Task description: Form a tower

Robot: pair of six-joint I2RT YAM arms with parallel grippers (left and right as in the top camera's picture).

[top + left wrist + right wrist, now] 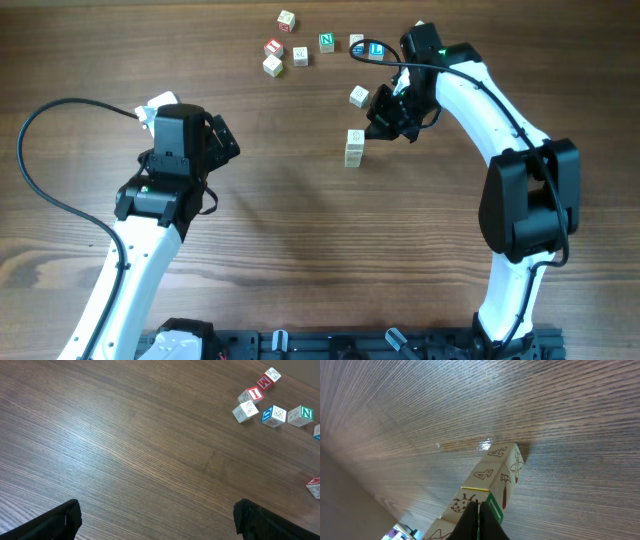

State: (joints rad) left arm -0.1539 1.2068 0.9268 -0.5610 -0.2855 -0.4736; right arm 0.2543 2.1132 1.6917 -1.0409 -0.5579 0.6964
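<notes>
The tower [354, 147] is a narrow stack of pale wooden cubes standing upright right of the table's middle. In the right wrist view the tower [496, 472] rises toward the camera, showing an A, a hammer and a ladybird. My right gripper [374, 126] hovers just right of its upper part. Its jaws [476, 506] are shut with nothing between them, tips in front of the ladybird cube's corner; contact cannot be told. My left gripper [224, 140] stands open over bare table far to the left, its fingers [62, 521] spread wide.
Several loose letter cubes [300, 57] lie scattered at the table's far edge, and another loose cube [359, 96] lies just behind the tower. The left wrist view shows a cluster of these cubes [273, 415] at its upper right.
</notes>
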